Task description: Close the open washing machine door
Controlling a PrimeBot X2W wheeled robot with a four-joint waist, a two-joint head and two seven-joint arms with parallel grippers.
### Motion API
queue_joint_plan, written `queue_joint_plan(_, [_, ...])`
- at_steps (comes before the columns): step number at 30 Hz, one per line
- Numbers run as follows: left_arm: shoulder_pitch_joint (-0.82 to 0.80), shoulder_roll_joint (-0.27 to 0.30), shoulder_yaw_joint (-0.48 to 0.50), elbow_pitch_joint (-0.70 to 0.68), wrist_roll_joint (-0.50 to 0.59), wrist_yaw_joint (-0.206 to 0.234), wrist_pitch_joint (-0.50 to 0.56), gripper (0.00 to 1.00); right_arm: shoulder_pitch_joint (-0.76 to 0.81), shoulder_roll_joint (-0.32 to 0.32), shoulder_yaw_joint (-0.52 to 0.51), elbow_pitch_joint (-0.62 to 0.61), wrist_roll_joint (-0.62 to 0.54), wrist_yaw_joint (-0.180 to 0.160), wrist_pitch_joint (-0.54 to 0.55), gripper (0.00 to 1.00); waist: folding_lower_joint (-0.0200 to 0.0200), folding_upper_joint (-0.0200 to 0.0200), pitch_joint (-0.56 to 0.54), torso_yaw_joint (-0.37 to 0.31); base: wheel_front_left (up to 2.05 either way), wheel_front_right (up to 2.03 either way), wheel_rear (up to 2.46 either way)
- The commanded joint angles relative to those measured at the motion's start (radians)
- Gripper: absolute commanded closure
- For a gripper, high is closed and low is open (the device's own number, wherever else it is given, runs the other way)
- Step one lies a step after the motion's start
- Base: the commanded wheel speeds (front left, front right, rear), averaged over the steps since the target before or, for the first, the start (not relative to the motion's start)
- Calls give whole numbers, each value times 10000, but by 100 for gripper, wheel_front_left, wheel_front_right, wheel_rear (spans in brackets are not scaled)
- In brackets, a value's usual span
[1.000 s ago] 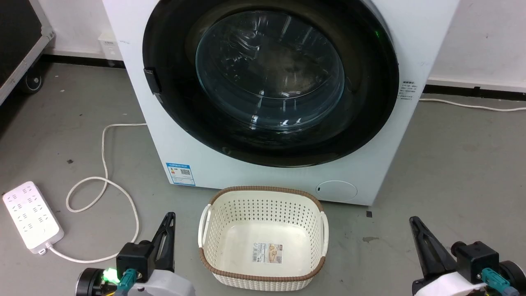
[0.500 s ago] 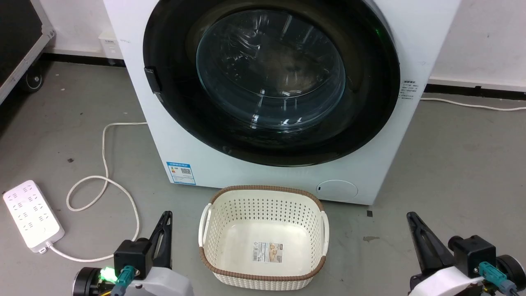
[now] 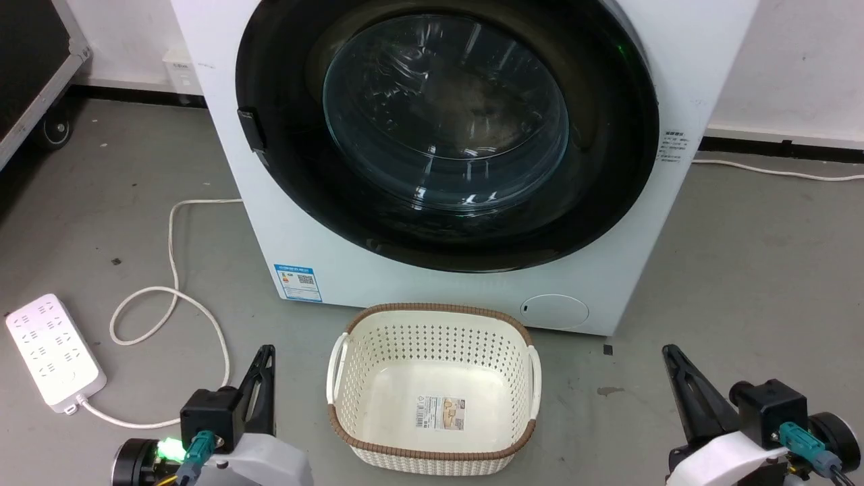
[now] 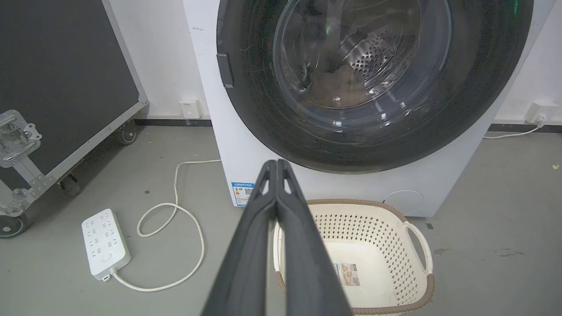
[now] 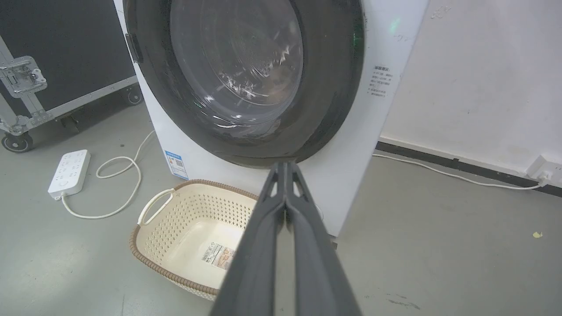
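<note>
On the washer [image 3: 682, 61] front, the door [image 3: 445, 128] sits flush, apparently latched: task looks done, nothing left. L gripper [image 3: 265, 354] & R gripper [image 3: 669, 354] hang low either side of the basket [image 3: 432, 309], fingers pressed together, empty.

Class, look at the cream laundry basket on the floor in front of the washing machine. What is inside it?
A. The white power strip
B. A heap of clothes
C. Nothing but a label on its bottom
C: the laundry basket holds no items, just a label stuck on its bare bottom. The power strip lies apart, off to its left.
</note>
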Motion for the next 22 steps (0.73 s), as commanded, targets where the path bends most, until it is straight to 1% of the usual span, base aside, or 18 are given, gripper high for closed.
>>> queue_joint_plan(1, [-162,-22,66,-85,102,17,83,100,-169,62,41,-110,-51,-7,88,100,0,0,6,4,0,0,0])
queue_joint_plan(12, [-192,-66,227,-229,193,32,367,100,-261,78,131,-235,-80,-7,373,100,0,0,33,21,0,0,0])
queue_joint_plan(22, [-192,-66,227,-229,193,32,367,100,-261,78,131,-235,-80,-7,373,100,0,0,33,21,0,0,0])
